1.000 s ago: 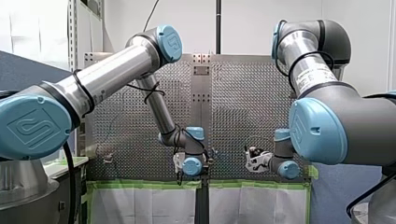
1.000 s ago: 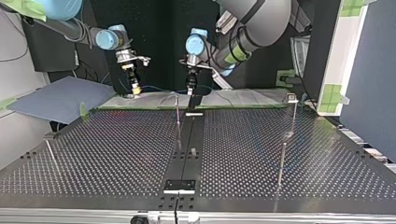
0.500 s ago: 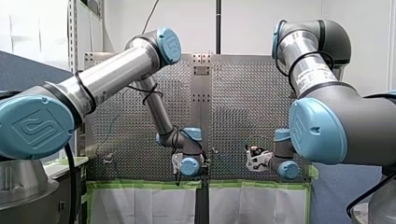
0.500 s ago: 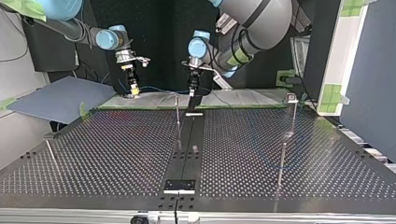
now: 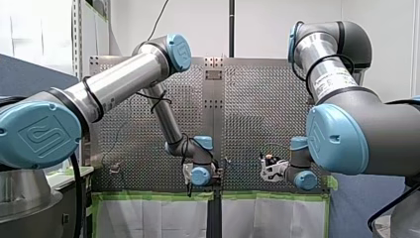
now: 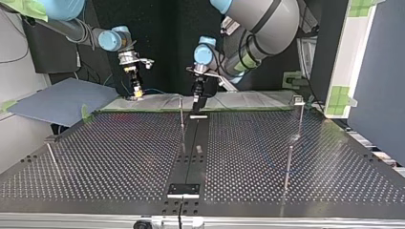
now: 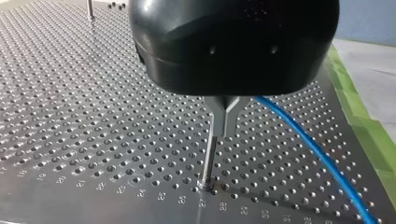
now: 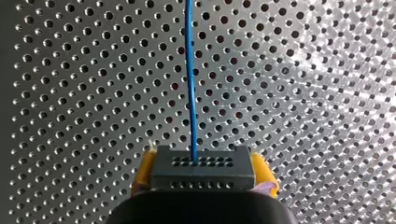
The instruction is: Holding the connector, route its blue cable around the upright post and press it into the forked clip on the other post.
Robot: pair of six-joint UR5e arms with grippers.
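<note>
A grey connector (image 8: 201, 168) sits between the yellow pads of my right gripper (image 8: 203, 179), which is shut on it. Its blue cable (image 8: 189, 70) runs straight ahead over the perforated plate. At the top view's left, my right gripper (image 6: 136, 91) hangs over the table's far edge. My left gripper (image 6: 197, 95) hangs near the middle, beside a thin upright post (image 6: 181, 114). In the left wrist view its metal fingers (image 7: 225, 116) are shut, in line with the post (image 7: 208, 158). The cable (image 7: 317, 154) passes behind them; I cannot see whether it is pinched.
More thin posts stand on the plate at the top view's right (image 6: 300, 119), (image 6: 288, 167) and left (image 6: 50, 152). A black strip (image 6: 191, 157) runs down the plate's middle. Green tape (image 7: 362, 116) marks the plate's edge.
My left arm's wrist has shifted a little toward the top view's right and lower, its gripper staying by the post. My right arm and the connector have not moved.
</note>
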